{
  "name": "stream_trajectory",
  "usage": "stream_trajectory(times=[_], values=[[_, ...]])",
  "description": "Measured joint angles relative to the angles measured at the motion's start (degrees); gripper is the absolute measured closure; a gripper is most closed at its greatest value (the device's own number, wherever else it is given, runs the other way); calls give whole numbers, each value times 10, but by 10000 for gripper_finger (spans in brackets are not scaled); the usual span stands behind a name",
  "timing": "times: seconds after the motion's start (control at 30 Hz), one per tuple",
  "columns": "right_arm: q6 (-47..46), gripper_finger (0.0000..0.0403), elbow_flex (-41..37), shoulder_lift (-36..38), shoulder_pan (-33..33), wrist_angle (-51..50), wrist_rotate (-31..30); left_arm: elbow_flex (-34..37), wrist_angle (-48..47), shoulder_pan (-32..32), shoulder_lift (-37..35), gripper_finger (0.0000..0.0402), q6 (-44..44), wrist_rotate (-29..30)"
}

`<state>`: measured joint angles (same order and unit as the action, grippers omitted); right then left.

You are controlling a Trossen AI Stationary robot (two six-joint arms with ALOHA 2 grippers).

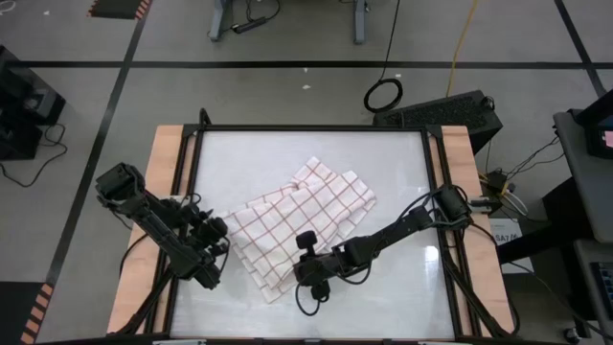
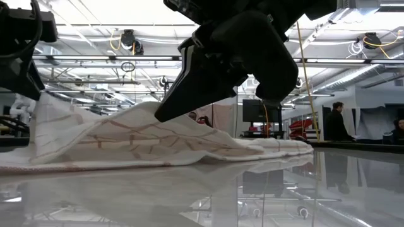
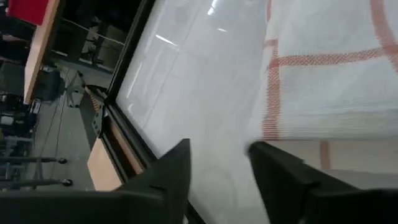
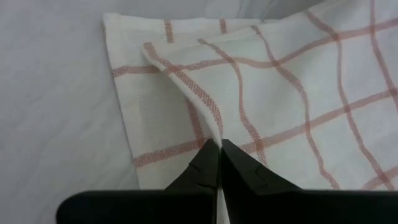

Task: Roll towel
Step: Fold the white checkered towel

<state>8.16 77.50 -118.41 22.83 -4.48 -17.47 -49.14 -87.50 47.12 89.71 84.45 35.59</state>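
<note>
The towel [image 2: 158, 139] lies rumpled across the glossy tabletop [image 2: 252, 189], its raised fold pinched under the dark right gripper [image 2: 165, 113], whose jaws press closed on the cloth. Beyond the jaws, a person [image 2: 334, 123] stands in the room.

A robotics lab or workshop hall: grey concrete floor with black tape lines [image 1: 115, 86], exposed ceiling trusses and lamps [image 2: 126, 60], far workbenches, and a standing person [image 2: 336, 123] at the right.

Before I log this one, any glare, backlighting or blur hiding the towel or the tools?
Low view: bright ceiling lights leave the right tool a dark silhouette, and the glossy table mirrors the room. Left wrist view: soft blur over the towel; the left tool is open. Right wrist view: sharp.
</note>
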Motion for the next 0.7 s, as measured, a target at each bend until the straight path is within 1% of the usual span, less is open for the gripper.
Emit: stream_trajectory(times=[0.1,0.2,0.3,0.43,0.57,0.7], values=[[0,399,0,0,0,0,0,-13,12,14,0,191,-28,-8],[0,399,0,0,0,0,0,-25,57,34,0,169,-61,-7],[-2,399,0,0,0,0,-1,-28,82,58,0,160,-67,-7],[-2,399,0,0,0,0,-1,-28,102,92,0,159,-27,-8],[-2,399,0,0,0,-1,-1,-28,194,125,0,159,-34,2],[-2,399,0,-1,0,-1,-1,-13,332,142,1,159,-46,63]])
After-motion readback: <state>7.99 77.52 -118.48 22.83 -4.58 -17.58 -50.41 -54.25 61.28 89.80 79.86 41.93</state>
